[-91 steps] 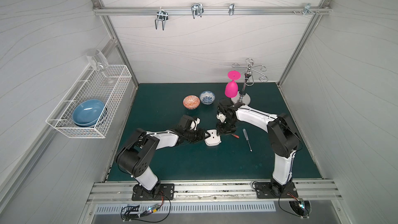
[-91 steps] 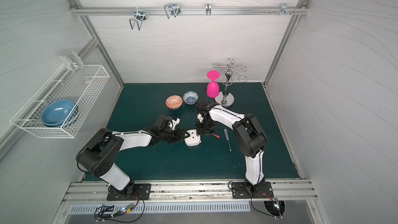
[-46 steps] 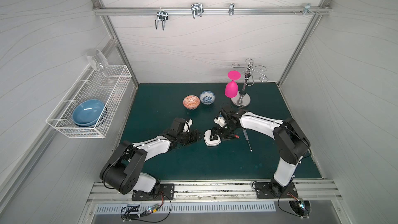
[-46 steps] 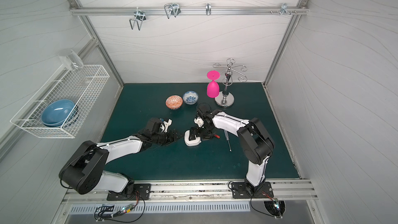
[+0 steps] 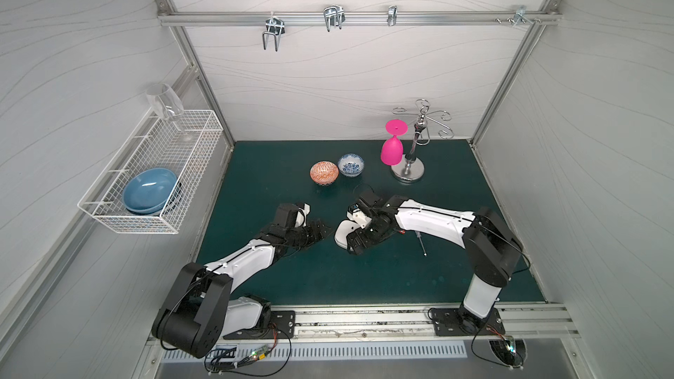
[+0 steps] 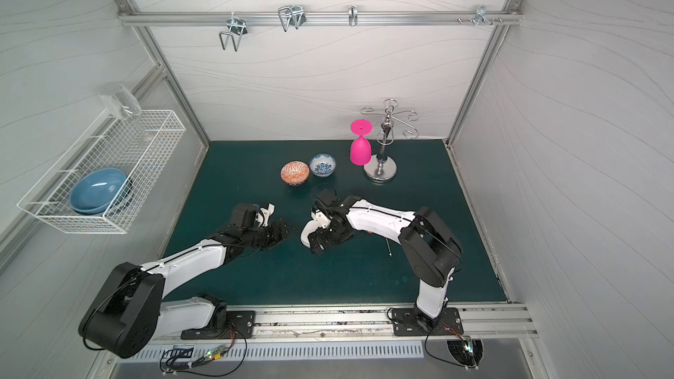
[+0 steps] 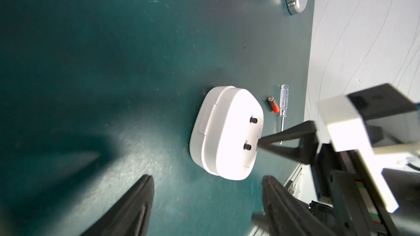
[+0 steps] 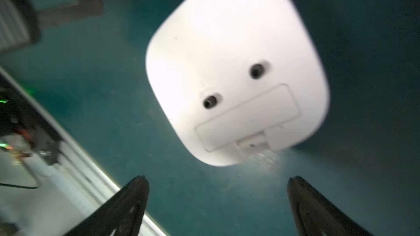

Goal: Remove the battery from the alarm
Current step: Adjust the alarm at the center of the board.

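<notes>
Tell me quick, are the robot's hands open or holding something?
Left gripper: open, holding nothing.
Right gripper: open, holding nothing.

The alarm lies on the desk between the left gripper and the right gripper. The battery lies on the desk just right of the alarm, with the screwdriver just beside it. Behind them sit a bowl and, at its right, a smaller bowl.
</notes>
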Controlling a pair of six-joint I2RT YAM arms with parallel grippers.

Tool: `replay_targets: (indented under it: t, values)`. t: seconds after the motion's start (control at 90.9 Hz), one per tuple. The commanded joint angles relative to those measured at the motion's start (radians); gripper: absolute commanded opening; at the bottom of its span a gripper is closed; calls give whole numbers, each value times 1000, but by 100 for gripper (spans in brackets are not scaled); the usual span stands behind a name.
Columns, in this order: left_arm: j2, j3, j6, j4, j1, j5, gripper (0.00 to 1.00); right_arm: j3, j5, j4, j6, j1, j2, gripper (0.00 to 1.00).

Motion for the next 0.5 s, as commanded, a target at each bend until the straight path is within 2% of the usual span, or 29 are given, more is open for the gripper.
replay_targets:
  t: [0.0, 0.231, 0.484]
  values:
    - [-14, -4, 10, 11, 7, 17, 82, 14, 201, -79, -207, 40, -25, 99]
    - [-4, -2, 20, 16, 8, 16, 86, 94, 192, -40, -335, 71, 98, 99]
    - [33, 1, 31, 24, 8, 50, 92, 190, 143, -39, -426, 35, 182, 99]
